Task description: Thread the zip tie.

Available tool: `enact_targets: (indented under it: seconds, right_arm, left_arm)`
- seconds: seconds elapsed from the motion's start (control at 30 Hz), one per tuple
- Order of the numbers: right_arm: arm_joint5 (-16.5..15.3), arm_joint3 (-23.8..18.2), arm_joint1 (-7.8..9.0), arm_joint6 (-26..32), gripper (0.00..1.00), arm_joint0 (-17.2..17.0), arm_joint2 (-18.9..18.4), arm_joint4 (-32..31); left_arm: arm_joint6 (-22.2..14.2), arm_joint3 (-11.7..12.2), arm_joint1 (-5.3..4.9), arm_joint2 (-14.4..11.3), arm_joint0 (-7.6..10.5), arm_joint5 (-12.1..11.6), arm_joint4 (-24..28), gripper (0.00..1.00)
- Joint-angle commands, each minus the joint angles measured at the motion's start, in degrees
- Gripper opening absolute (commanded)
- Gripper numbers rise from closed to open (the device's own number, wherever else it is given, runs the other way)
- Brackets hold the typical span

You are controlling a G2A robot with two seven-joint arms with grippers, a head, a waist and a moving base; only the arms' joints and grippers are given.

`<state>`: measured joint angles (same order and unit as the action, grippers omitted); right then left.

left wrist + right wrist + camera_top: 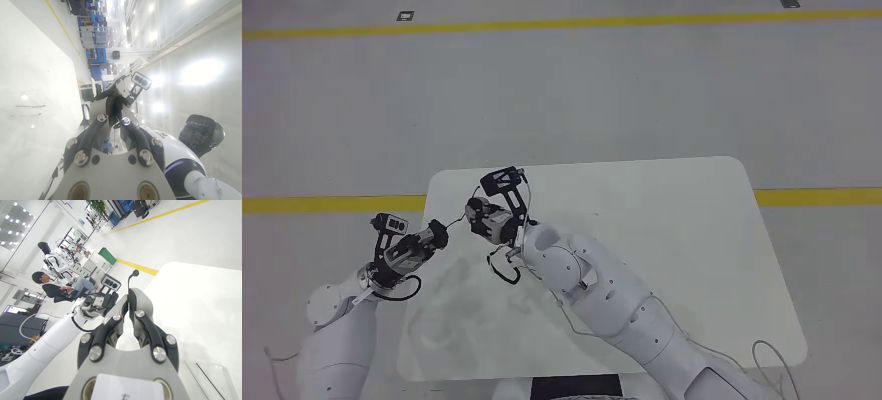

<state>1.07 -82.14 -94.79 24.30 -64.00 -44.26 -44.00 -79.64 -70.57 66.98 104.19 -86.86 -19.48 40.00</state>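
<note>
The zip tie (456,220) is a thin black strap stretched between my two grippers above the table's left part. My right gripper (129,298) is shut on the strap. The strap's head end (135,273) curves out free past that gripper's fingertips. My left gripper (114,103) faces it at close range with its black pads pressed together on a thin strand (114,130) of the zip tie. From above, the left gripper (437,235) and the right gripper (476,212) nearly touch tip to tip.
A clear tray (28,106) holding spare black zip ties (206,373) lies on the white table (662,230) near the arms. The table's left edge runs close beside the left gripper.
</note>
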Motion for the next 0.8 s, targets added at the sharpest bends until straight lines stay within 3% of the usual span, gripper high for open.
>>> enact_targets:
  seconds: [0.0, 0.77]
  right_arm:
    - [0.0, 0.1, 0.00, 0.0, 0.00, 0.0, 0.0, 0.0]
    - [-0.2, 1.6, -0.34, -0.2, 0.00, 1.2, 0.2, 0.5]
  left_arm:
    - [0.0, 0.0, 0.00, 0.0, 0.00, 0.0, 0.0, 0.00]
    - [0.0, 0.0, 0.00, 0.0, 0.00, 0.0, 0.0, 0.00]
